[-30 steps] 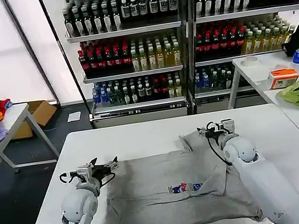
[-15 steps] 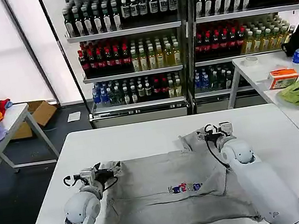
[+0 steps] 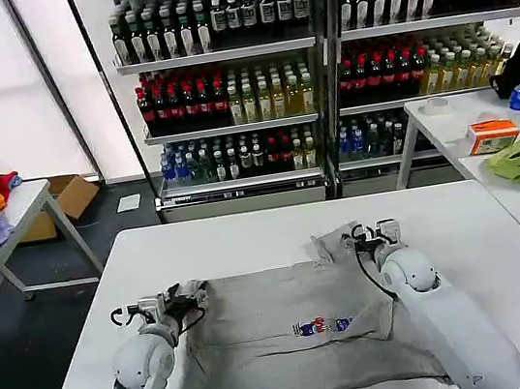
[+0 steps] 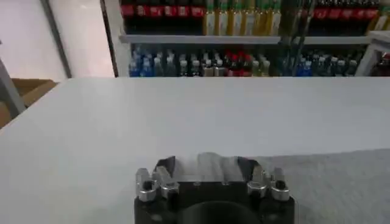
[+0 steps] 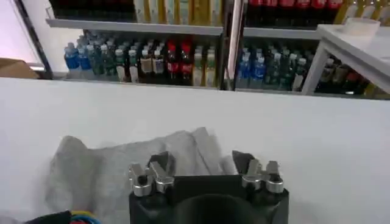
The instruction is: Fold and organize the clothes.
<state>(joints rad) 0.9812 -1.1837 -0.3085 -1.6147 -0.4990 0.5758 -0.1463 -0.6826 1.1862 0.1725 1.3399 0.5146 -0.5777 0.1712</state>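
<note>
Shirt (image 3: 300, 330) flat on table (image 3: 247, 236) | left gripper (image 3: 186, 298) at far-left corner, right gripper (image 3: 369, 234) at far-right corner, each spread around cloth | tip: pinch both corners evenly before lifting.

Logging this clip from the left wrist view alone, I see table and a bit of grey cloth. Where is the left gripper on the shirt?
Observer: The left gripper sits at the far left corner of the shirt, which lies spread on the table.
Operator: And the other arm?
Observer: The right gripper is at the bunched sleeve on the shirt's far right.
Operator: Which side is up?
Observer: A multicolour print shows on top.
</note>
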